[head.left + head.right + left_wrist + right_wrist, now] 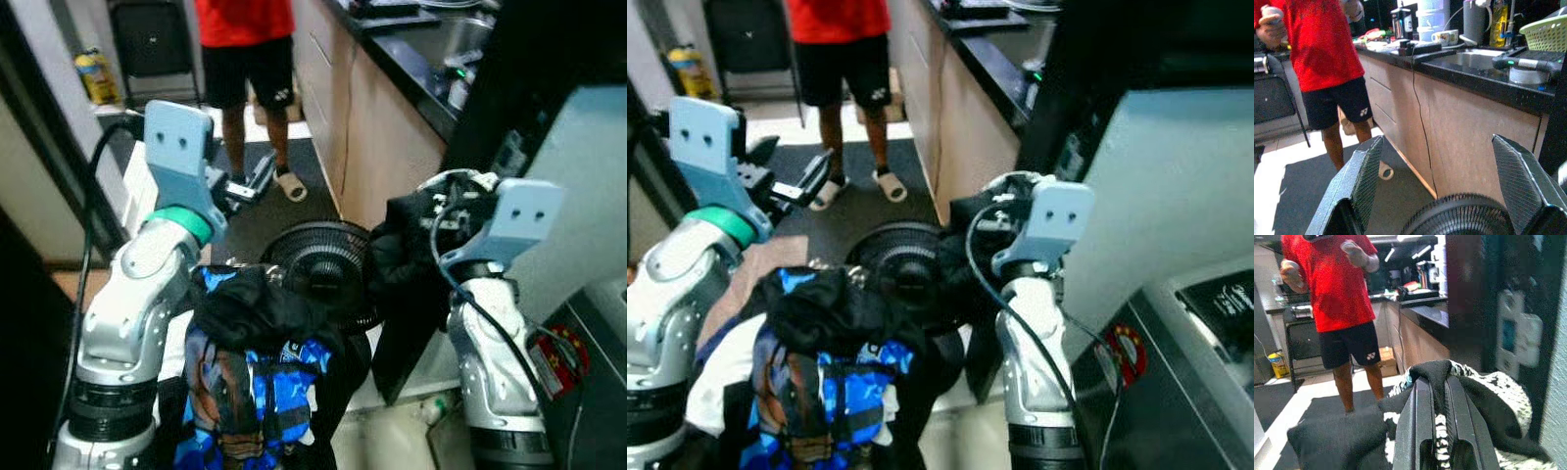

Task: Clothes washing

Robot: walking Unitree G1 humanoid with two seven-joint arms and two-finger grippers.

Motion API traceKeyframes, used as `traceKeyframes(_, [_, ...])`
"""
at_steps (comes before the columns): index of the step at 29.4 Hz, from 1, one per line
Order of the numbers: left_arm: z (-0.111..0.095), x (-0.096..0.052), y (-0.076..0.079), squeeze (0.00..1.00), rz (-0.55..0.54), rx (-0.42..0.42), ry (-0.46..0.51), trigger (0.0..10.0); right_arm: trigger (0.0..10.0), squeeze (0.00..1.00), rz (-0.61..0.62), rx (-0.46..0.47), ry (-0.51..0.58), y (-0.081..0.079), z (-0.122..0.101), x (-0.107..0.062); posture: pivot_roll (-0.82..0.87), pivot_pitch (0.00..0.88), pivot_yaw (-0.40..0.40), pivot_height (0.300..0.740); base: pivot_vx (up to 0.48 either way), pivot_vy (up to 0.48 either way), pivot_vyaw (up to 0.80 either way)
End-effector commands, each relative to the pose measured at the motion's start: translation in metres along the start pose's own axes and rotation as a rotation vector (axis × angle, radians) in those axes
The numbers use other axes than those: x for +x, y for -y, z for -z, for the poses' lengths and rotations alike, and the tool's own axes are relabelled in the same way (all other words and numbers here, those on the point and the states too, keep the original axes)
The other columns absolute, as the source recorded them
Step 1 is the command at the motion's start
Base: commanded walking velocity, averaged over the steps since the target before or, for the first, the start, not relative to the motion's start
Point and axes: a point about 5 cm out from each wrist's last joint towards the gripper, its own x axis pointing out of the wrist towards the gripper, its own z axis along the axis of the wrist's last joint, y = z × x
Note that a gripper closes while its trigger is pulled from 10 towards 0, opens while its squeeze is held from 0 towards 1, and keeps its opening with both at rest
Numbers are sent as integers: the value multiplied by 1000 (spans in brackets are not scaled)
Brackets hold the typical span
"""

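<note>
Right gripper: fingers pressed together, pinching a fold of a black-and-white patterned garment that drapes over and around both fingers. From the head cameras that garment hangs as a dark bundle off the raised right wrist, beside the pale wall. Right forearm stands near vertical, elbow low, wrist bent forward.

Left gripper: fingers spread wide apart, nothing between them, pointing out over a black round fan on the floor. Left arm is lifted too, forearm angled up, wrist plate high, green band at the wrist.

Rest of the laundry: a pile of blue, black and orange clothes sits low in front of the robot, between the two arms, below the left forearm.

Further out: person in a red shirt and black shorts stands on the dark mat near the kitchen counter, well clear of both grippers.
</note>
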Motion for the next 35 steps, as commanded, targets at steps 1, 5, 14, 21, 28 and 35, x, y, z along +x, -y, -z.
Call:
traceKeyframes(1, [-1, 3, 1, 0, 11, 10, -2, 10000, 10000, 0, 26, 1, 46, 5, -9, 2, 131, 0, 94, 740, 0, 0, -800])
traceKeyframes(5, [-4, 6, -1, 0, 8, 18, 5, 10000, 10000, 0, 31, 1, 51, 6, -9, 2, 131, 0, 97, 740, 0, 0, -800])
traceKeyframes(14, [-6, 8, -3, 0, 5, 23, 10, 10000, 10000, 0, 32, 2, 59, 5, -11, 3, 133, 0, 100, 740, 0, 0, -800])
traceKeyframes(21, [-9, 9, -4, 0, 1, 24, 22, 10000, 10000, 0, 20, -8, 84, 1, -15, 4, 135, 0, 99, 740, 0, 0, -800])
traceKeyframes(28, [-14, 12, -6, 0, -6, 26, 39, 10000, 10000, 0, 5, 16, 121, -5, -22, 7, 138, 0, 96, 740, 0, 0, -800])
traceKeyframes(35, [-20, 17, -4, 0, -9, 18, 66, 10000, 10000, 0, -36, 41, 155, -17, -29, 14, 133, 0, 91, 740, 0, 0, -800])
